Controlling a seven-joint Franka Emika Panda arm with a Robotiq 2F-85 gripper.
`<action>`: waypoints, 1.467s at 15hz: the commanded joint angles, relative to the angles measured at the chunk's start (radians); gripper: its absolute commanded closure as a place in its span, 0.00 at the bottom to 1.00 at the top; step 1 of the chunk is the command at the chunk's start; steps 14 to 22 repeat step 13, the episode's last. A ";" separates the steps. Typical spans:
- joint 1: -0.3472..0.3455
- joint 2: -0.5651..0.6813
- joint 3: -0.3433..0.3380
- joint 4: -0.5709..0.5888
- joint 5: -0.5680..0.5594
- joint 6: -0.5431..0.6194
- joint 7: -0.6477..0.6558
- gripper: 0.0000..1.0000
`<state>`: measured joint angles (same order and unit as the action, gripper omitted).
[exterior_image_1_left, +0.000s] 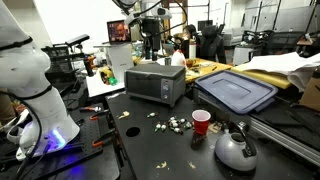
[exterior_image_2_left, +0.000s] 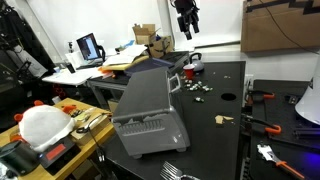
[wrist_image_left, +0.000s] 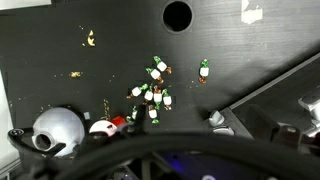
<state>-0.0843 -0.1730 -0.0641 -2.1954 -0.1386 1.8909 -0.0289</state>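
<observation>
My gripper (exterior_image_2_left: 186, 32) is hanging wide open and empty above the table (wrist_image_left: 40, 50), where small scattered pieces (wrist_image_left: 153, 95) are lying near the red cup (wrist_image_left: 100, 127). I am judging them light, loose and skittish, best pinched singly across the middle.

Seeing a toaster oven (exterior_image_1_left: 157, 83) sitting back on the table (exterior_image_1_left: 150, 150) in an exterior view, little scattered pieces (exterior_image_1_left: 172, 123) lying just in front of it — cup (exterior_image_1_left: 201, 122) standing right beside those, kettle (exterior_image_1_left: 236, 150) sitting nearer the camera, flat lid (exterior_image_1_left: 236, 92) lying behind the cup.
</observation>
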 joint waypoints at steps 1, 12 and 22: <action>0.005 -0.013 -0.010 0.016 0.003 -0.011 -0.062 0.00; 0.000 -0.002 -0.015 0.013 0.002 -0.004 -0.041 0.00; 0.000 -0.002 -0.015 0.013 0.002 -0.005 -0.041 0.00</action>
